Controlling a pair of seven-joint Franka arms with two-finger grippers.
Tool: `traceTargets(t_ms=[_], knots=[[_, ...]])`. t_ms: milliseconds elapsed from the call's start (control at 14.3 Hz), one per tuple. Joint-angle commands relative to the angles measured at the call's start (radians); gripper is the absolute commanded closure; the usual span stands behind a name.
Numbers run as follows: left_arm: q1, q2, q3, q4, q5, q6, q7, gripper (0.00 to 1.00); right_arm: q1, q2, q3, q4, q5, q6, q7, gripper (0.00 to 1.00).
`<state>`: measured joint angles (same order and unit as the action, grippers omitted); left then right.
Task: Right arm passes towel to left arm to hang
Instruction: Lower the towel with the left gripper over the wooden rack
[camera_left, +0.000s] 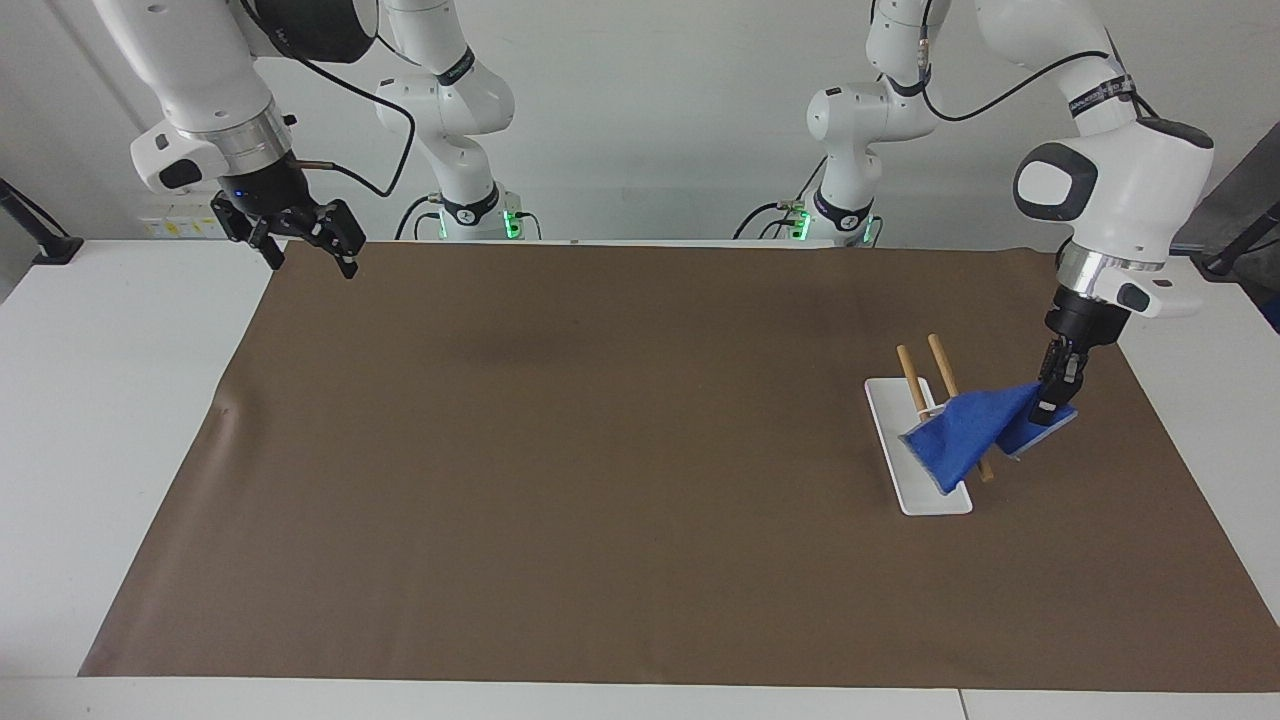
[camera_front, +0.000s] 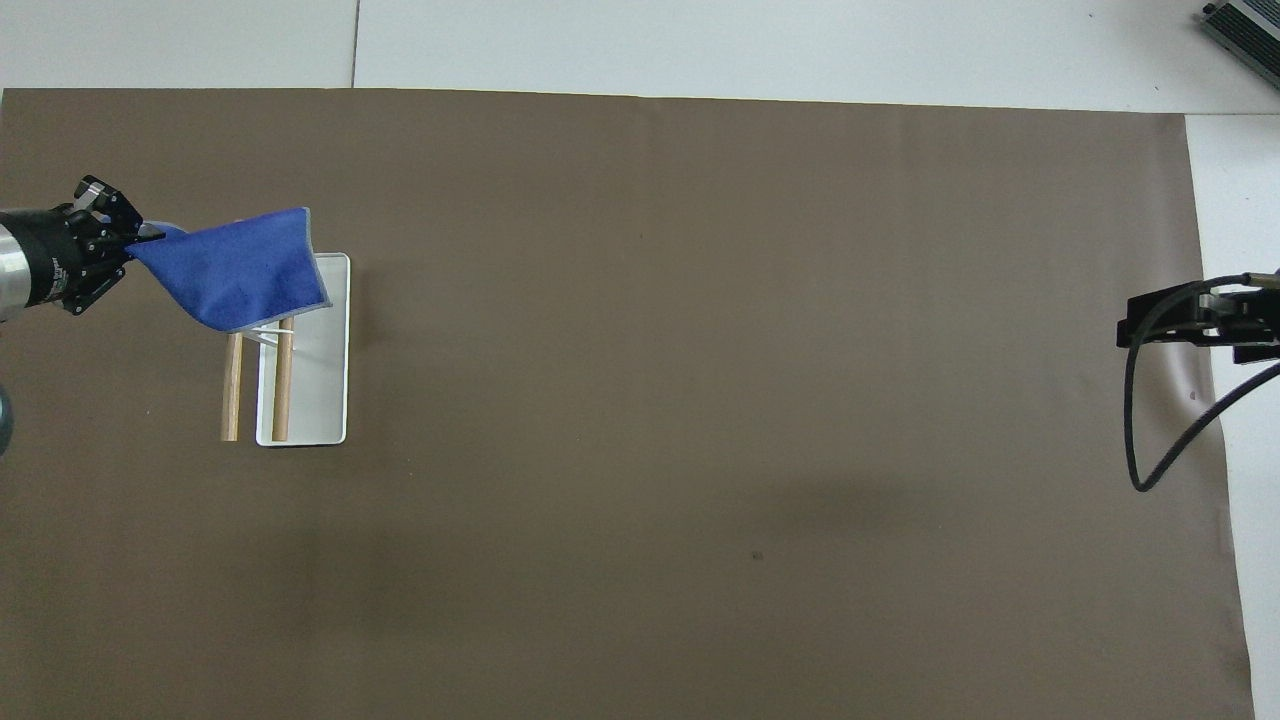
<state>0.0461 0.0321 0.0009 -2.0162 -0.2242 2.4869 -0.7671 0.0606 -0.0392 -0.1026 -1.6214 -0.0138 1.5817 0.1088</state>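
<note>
Up high in the facing view, the right gripper is seen with its fingers spread and empty, over the brown mat's corner. A corner of the blue towel is pinched by the left gripper, and the cloth is draped over two wooden rods on a white tray.

From overhead, the towel is seen spread over the rods' ends, held by the left gripper. The right gripper is seen at the mat's edge.

Bright blue towel with a thin pale grey edge, white tray, two tan wooden rods, plain brown mat, white table.
</note>
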Motion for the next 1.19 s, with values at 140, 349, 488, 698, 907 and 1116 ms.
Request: traceTargets(t_ms=[140,349,488,698,907,1116], knots=[[0.005,0.051,0.004,-0.013,0.016,0.117,0.009,1.0,0.002,-0.025,0.004,-0.035,0.002,0.0,-0.014,0.0],[0.005,0.071,0.002,-0.01,0.016,0.179,0.006,1.0,0.004,-0.025,0.009,-0.035,-0.009,-0.002,-0.017,0.0],[0.005,0.083,0.001,-0.012,0.016,0.197,0.002,1.0,0.005,-0.027,0.009,-0.035,-0.015,-0.011,-0.015,0.0],[0.005,0.084,0.002,-0.032,0.016,0.199,0.014,1.0,0.019,-0.025,0.009,-0.035,-0.012,-0.008,-0.006,0.0],[0.003,0.083,0.002,-0.059,0.016,0.204,0.012,1.0,0.008,-0.025,0.001,-0.034,0.003,-0.008,-0.014,0.0],[0.005,0.088,0.001,-0.062,0.016,0.204,0.014,0.61,0.01,-0.025,0.003,-0.034,0.003,-0.009,-0.014,0.0]])
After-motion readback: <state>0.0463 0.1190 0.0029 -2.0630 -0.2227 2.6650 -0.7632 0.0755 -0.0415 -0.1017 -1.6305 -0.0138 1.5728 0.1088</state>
